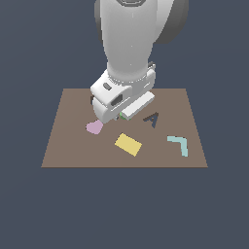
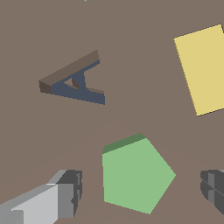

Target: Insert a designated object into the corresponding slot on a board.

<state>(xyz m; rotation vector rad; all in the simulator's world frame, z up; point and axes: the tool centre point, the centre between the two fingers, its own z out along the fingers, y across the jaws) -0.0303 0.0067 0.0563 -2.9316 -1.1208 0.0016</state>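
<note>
- The small flat green pentagon block lies on the flat brown rectangular board, directly between the 2 fingertips of the white robot gripper.
- In the wrist view 1 grey fingertip stands on one side of the block and the other on the opposite side; each is clear of the block's edges, with bare board showing in both gaps.
- The gripper is spread wide, wider than the block, and has hold of nothing.
- The block lies flat. 1 of its corners points towards 1 fingertip and a straight edge faces the other. It is about as wide as it is long, so no long axis stands out.
- The wrist view also shows the dark navy letter-A recess and the flat yellow rectangle nearby.
- In the exterior view the gripper hides nearly all of the block.
- Only the exterior view shows the pink heart and the whole of the pale teal L-shaped piece.
- Neither view shows a pentagonal slot.
</note>
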